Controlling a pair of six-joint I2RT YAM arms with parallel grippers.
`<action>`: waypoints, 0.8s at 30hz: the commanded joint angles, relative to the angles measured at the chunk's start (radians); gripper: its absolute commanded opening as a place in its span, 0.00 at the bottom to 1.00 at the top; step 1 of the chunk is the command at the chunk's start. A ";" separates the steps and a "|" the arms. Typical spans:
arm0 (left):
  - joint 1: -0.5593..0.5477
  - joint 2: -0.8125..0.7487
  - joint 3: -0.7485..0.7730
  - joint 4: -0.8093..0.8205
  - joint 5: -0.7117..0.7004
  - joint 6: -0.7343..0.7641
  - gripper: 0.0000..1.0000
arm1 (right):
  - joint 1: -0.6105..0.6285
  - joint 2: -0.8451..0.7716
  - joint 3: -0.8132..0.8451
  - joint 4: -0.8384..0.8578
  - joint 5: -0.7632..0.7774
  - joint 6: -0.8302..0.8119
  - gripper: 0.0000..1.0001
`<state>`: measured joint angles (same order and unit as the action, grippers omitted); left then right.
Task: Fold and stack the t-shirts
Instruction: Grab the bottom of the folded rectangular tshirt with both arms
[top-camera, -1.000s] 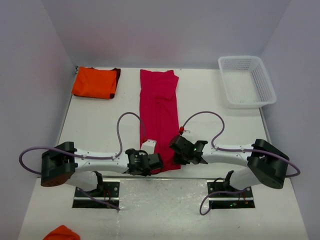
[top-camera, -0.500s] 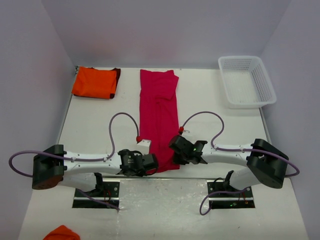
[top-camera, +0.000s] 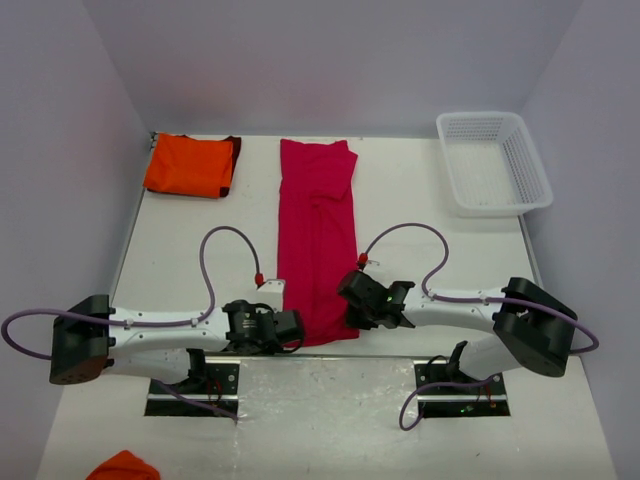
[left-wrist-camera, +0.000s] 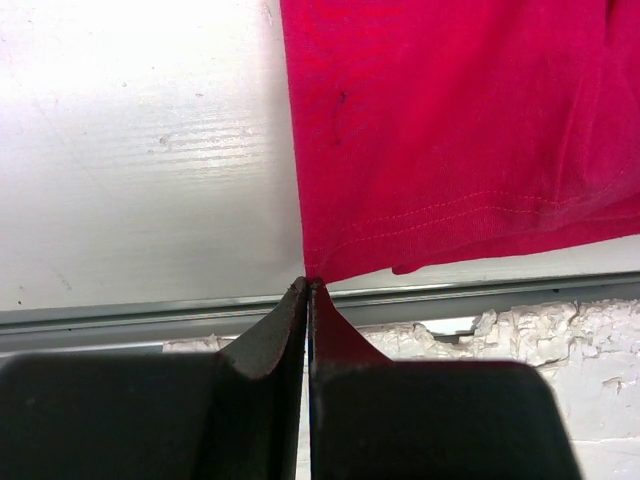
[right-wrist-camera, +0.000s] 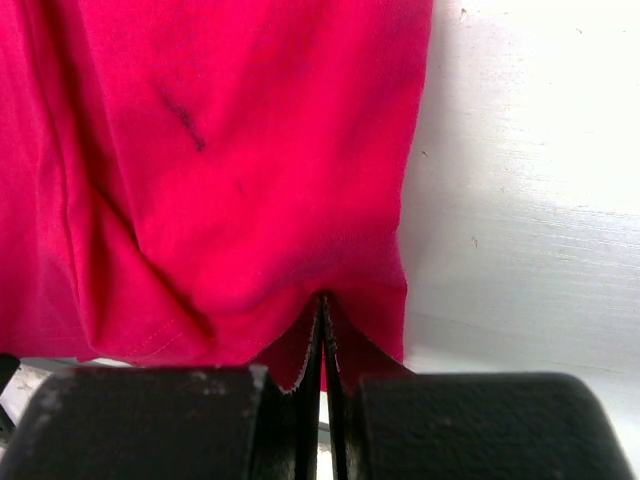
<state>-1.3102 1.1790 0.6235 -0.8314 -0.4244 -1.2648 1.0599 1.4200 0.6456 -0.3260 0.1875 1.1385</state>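
Note:
The crimson-pink t-shirt (top-camera: 318, 235) lies as a long narrow strip down the table's middle, hem toward the arms. My left gripper (top-camera: 293, 328) is shut, its tips (left-wrist-camera: 308, 284) pinching the very corner of the hem's left end (left-wrist-camera: 330, 262). At the hem's right end my right gripper (top-camera: 350, 292) is also shut; the cloth (right-wrist-camera: 250, 180) bunches and drapes over its closed fingers (right-wrist-camera: 322, 300). The orange t-shirt (top-camera: 190, 166), with a dark maroon edge, sits folded at the far left corner, away from both grippers.
A white lattice basket (top-camera: 493, 160) stands at the far right. A scrap of orange cloth (top-camera: 123, 466) shows at the near left, below the table. The table's metal front rail (left-wrist-camera: 480, 295) runs just under the hem. Walls close in on three sides.
The left arm has swung lower and to the left, its shut gripper sliding left along the hem to the corner. The right arm and the orange t-shirt have not moved.

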 joint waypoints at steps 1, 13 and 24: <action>-0.004 -0.012 -0.010 -0.038 -0.040 -0.048 0.00 | 0.011 0.030 -0.050 -0.085 0.001 0.012 0.00; -0.004 0.031 0.013 0.025 -0.013 0.036 0.41 | 0.178 -0.006 0.046 -0.206 0.138 0.039 0.22; -0.011 0.008 0.058 -0.029 -0.048 0.034 0.51 | 0.265 -0.101 0.175 -0.475 0.250 0.127 0.42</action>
<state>-1.3109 1.2026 0.6380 -0.8406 -0.4252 -1.2343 1.3216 1.3666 0.7837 -0.6758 0.3588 1.2129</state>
